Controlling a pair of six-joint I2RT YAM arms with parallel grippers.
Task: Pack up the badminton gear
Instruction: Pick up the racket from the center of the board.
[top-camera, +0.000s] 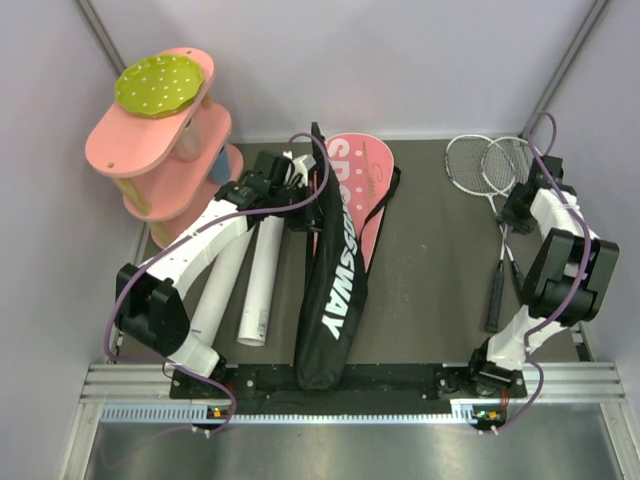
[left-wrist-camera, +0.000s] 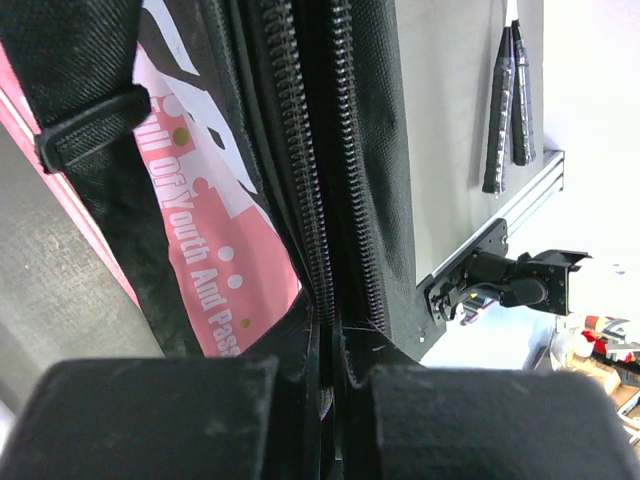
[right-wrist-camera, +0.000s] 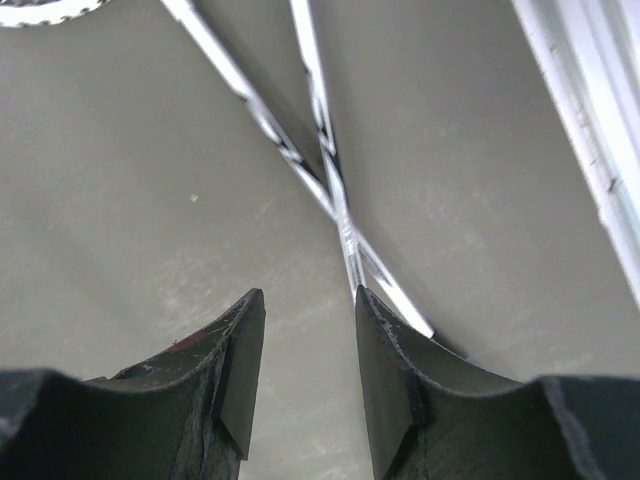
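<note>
The right gripper (right-wrist-camera: 310, 295) is the one that matters here. It hangs with its jaws apart and nothing between them, right over the two rackets (top-camera: 495, 285) on the table (top-camera: 430, 280). In its wrist view the two thin shafts cross just ahead of the fingertips, a little toward the right finger, and one of them runs back under that finger. The rackets' long axis goes roughly the way the gripper points, with the heads out ahead of it and the handles back toward the arm's base. So the next grab looks like a straight drop plus a small nudge to the right to straddle a shaft. The right arm is obviously the nearer one, since the left is well away on the far side of the bag.

The left gripper (left-wrist-camera: 335, 365) is clamped shut on the bag (top-camera: 335, 290), pinching its edge where the zipper (left-wrist-camera: 310, 200) runs into the fingers. The bag stretches away lengthwise in front of it, black part and pink part side by side, both facing up.

As for contents, none of the views show inside the bag, so there's no telling what's packed. Two white tubes (top-camera: 262, 275) lie beside the left gripper, on the side away from the bag. Whether they hold anything isn't visible.
</note>
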